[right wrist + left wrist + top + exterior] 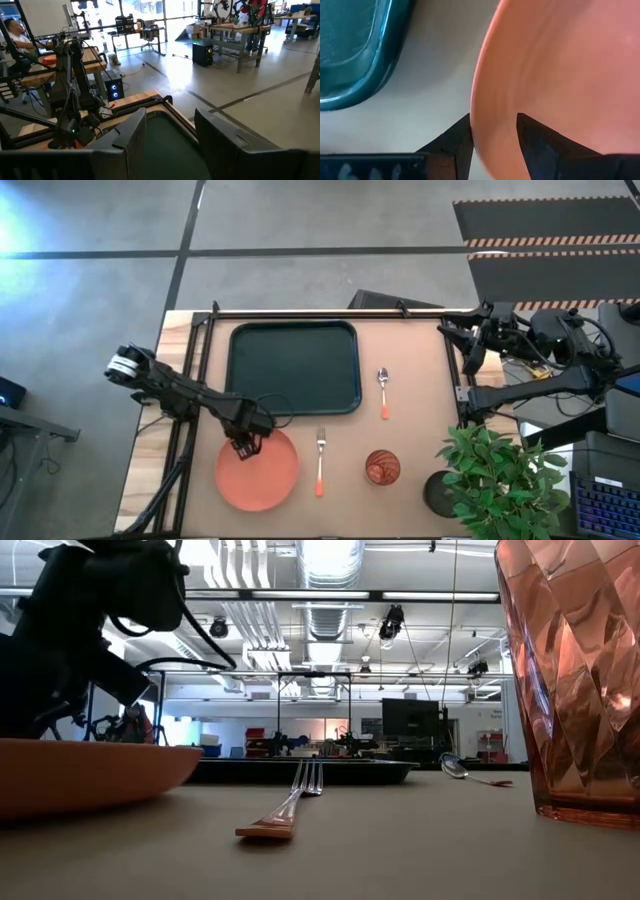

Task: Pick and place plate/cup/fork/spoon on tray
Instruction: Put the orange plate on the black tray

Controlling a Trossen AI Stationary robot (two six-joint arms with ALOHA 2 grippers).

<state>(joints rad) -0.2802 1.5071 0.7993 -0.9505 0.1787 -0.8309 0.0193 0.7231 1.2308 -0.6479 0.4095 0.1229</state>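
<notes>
The coral-orange plate (258, 470) lies flat on the table at the near left. My left gripper (245, 445) is open and points down over the plate's far-left rim (480, 100), one finger (460, 142) outside the rim and one (535, 145) over the plate's inside. The dark green tray (293, 367) lies at the far middle. The fork (320, 460) lies right of the plate, and the spoon (383, 392) lies right of the tray. The reddish cup (382, 467) stands upright near the front. My right gripper (170, 125) is open and empty at the table's far right edge (470, 345). My left gripper straddles the plate's far-left rim (476, 125) from above, its fingers pointing down, one outside and one inside. The outer fingertip stands right at the rim's edge, and I cannot tell whether it touches. The plate rests on the table.
A potted plant (500, 480) in a dark pot (438, 492) stands at the near right corner. A black frame rail (330, 312) runs along the far edge. The table is bare between the tray, spoon, fork and cup. A person sits at a desk in the room (12, 30).
</notes>
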